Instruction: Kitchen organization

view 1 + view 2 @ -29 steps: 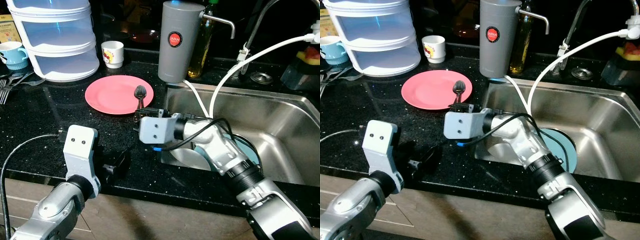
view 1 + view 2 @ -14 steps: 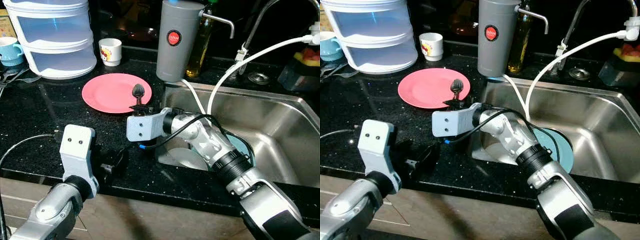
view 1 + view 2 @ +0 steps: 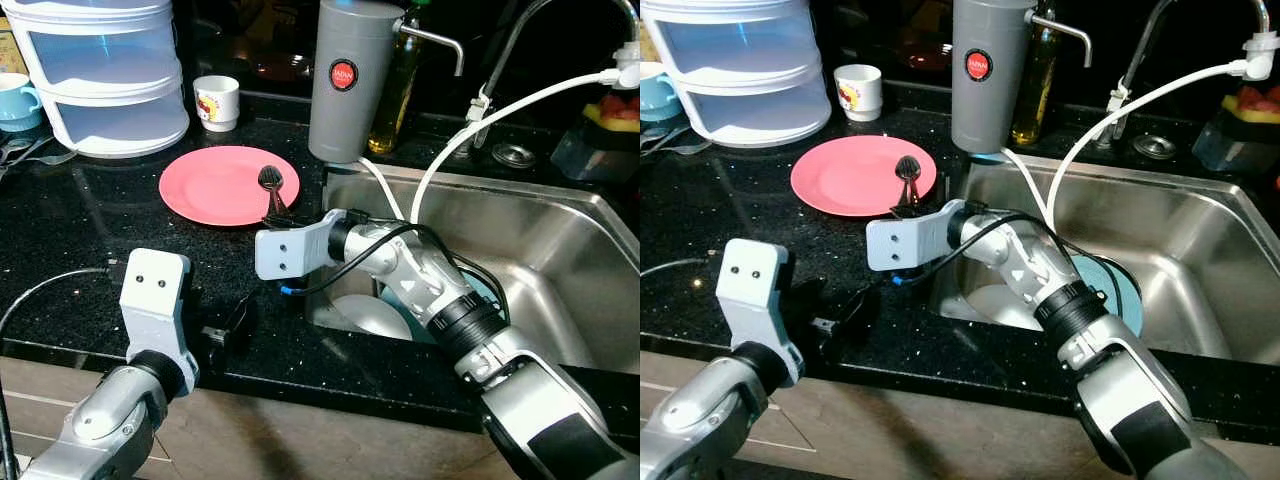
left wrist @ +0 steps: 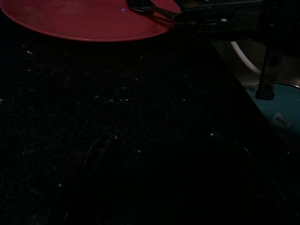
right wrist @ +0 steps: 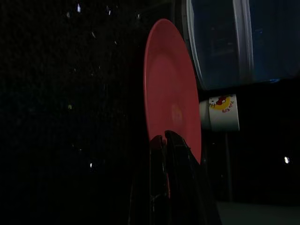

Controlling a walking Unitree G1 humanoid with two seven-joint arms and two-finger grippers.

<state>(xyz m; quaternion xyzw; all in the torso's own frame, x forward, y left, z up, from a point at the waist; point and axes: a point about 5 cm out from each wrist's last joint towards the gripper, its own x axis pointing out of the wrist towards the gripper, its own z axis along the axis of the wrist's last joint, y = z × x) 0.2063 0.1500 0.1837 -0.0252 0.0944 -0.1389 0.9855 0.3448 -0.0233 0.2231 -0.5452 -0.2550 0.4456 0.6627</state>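
left arm: bent low at the near edge of the black bench [image 3: 80, 230], wrist block upright; left pincer [image 3: 228, 325] hovers just over the bench, well short of the plate, idle. can't tell if its fingers are apart or together, too dark.

pink plate [image 3: 228, 185]: flat on the bench, just left of the sink [image 3: 560, 250]. spoon [image 3: 270, 182] lies w/ bowl on the plate's right part, handle running toward the near rim.

spoon handling, prob.: metal, light, stiff, thin and slick, so it may pivot or slide. best hold is mid-handle, squeezed across its width.

right arm: reaches from sink side across to the left, forearm level, wrist block facing the camera. right pincer [image 3: 276, 215] sits at the plate's near-right rim, fingers drawn together on the spoon handle.
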